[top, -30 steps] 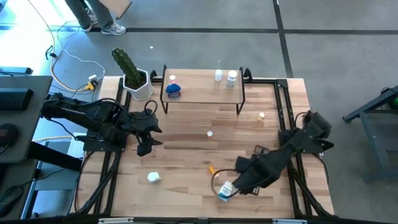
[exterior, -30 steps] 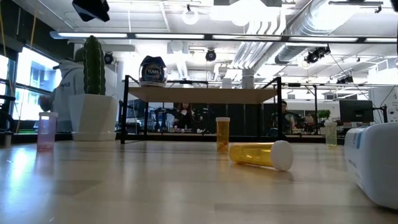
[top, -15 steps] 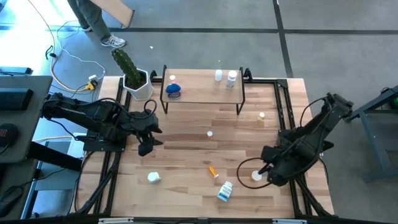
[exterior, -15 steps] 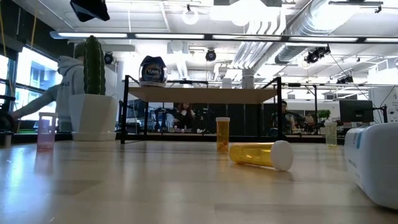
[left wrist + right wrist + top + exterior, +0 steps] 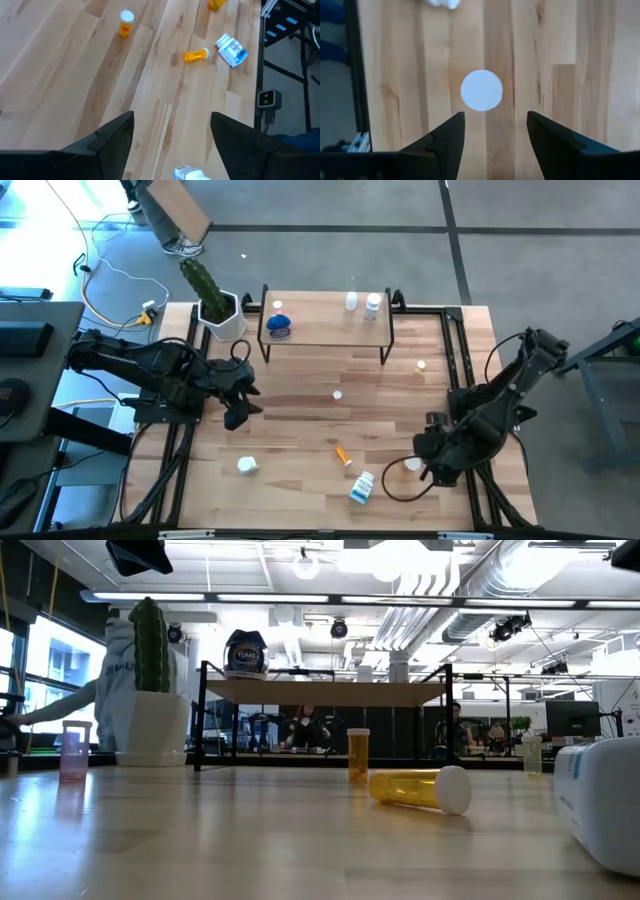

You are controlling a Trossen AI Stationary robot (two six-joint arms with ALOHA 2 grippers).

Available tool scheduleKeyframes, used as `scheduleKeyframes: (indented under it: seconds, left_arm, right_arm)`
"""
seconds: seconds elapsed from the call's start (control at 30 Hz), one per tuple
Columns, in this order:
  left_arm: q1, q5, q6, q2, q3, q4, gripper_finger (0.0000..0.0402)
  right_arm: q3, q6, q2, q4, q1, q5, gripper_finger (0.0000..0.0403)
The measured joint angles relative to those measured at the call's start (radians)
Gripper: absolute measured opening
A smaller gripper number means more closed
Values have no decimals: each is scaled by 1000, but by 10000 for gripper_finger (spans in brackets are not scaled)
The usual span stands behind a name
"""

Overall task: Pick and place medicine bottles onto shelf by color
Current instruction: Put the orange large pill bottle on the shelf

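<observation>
Right wrist view looks straight down on a white-capped bottle (image 5: 481, 90) standing on the tabletop (image 5: 560, 45), sitting just ahead of the right claw (image 5: 496, 131), centered between its fingers, which are spread apart and holding nothing.

High view hangs above me, faces down at a slant, takes in whole counter (image 5: 300, 390), both my arms, floor around; low view sits at counter height, looks level across wood toward shelf (image 5: 325, 692) and room behind, lying orange bottle (image 5: 420, 787) near lens; my left wrist view looks slantwise over counter, shares that orange bottle (image 5: 195, 55) with low view; my right wrist view points straight down, close to wood, on white cap (image 5: 481, 90); same cap in high view (image 5: 412, 464).
</observation>
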Motion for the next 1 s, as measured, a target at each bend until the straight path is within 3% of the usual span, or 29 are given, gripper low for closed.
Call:
scheduleKeyframes:
  seconds: [0.17, 0.37, 0.7, 1.0]
  left_arm:
    - [0, 10, 0, 0, 0, 0, 255]
    - [0, 20, -16, 0, 0, 0, 255]
    - [0, 36, -16, 0, 0, 0, 255]
    - [0, 31, 11, 0, 0, 0, 255]
  right_arm:
    - [-19, 61, 10, 8, -3, -16, 205]
    - [-19, 22, 43, 25, -3, -74, 205]
    - [-19, -4, 133, 23, -3, -75, 205]
    - [-19, -47, 137, 53, -3, -94, 205]
